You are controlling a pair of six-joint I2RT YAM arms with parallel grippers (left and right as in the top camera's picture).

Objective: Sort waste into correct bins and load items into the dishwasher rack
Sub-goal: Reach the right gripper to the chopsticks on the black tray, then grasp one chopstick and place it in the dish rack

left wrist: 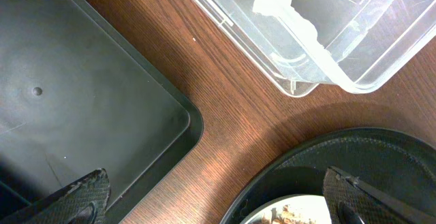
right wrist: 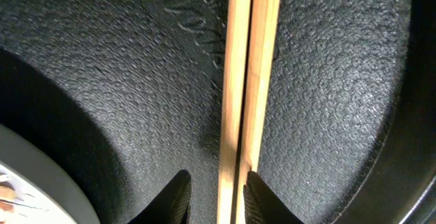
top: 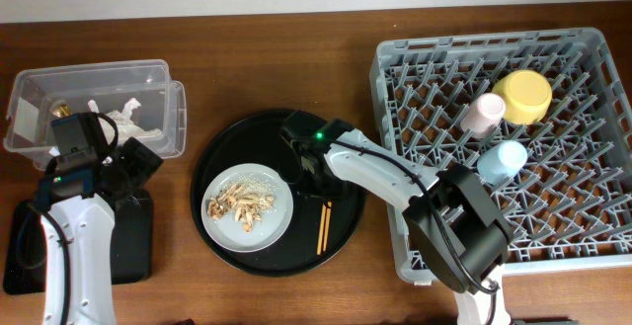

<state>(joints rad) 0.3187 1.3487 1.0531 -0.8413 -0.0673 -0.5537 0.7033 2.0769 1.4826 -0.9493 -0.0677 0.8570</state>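
Note:
A pair of wooden chopsticks (top: 323,228) (right wrist: 245,81) lies on the right side of the large round black tray (top: 267,132). My right gripper (top: 314,182) (right wrist: 216,181) is low over their upper end, jaws narrowly open and straddling them, with a gap at the left finger. A grey-white plate (top: 281,211) holds tan food scraps (top: 242,206). My left gripper (top: 133,172) (left wrist: 216,190) is wide open and empty, between the shallow black rectangular tray (top: 133,246) (left wrist: 68,94) and the round tray. The clear tub (top: 173,118) (left wrist: 354,54) holds white paper (top: 123,116) and a gold bit (top: 61,111).
The grey dishwasher rack (top: 553,206) fills the right side. In it are a pink cup (top: 484,114), a yellow bowl (top: 523,96) and a light-blue cup (top: 504,159). The plate's edge shows in the left wrist view (left wrist: 300,207) and the right wrist view (right wrist: 41,176).

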